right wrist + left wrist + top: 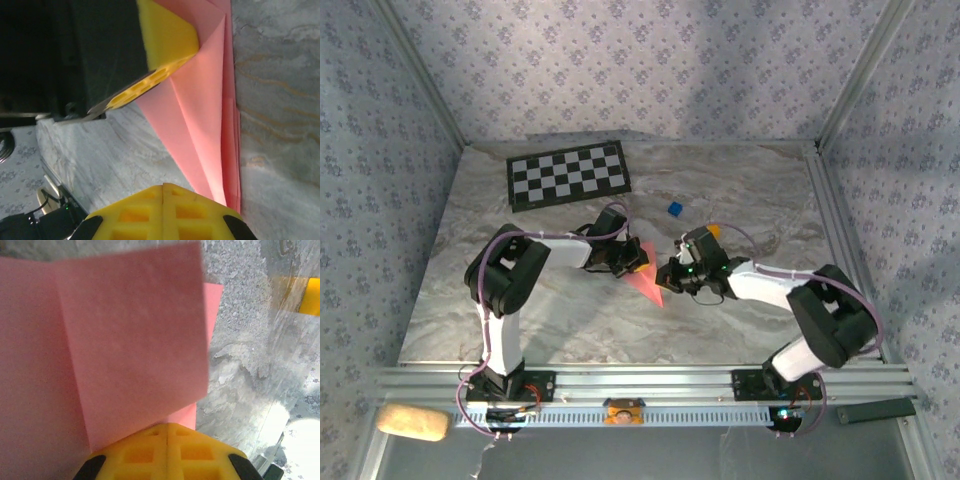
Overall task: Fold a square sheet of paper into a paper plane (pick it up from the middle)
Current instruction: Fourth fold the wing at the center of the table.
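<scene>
The paper plane [647, 283], a salmon-pink sheet folded into a narrow wedge with a pointed end, sits on the marbled surface [570, 310] on the arms' side of the checkerboard mat [568, 174], below the mat's right corner. In the left wrist view the paper plane [130, 345] shows a broad flap standing up from a crease, with a second layer peeking out behind its right edge. In the right wrist view its layers [210, 125] fan upward from a tight point.

The left end effector [626, 258] is clenched, its yellow fingers [150, 452] pressed together with the paper's lower edge running under their tips, and it is pressing the paper plane down against the surface. The right end effector [671, 276] is clenched too. The point of the paper ends just beside its fingers [195, 215], but I cannot tell whether it pinches it.

A small blue block [674, 208] lies right of the mat. An orange block [715, 231] lies further right, just behind the right end effector.
</scene>
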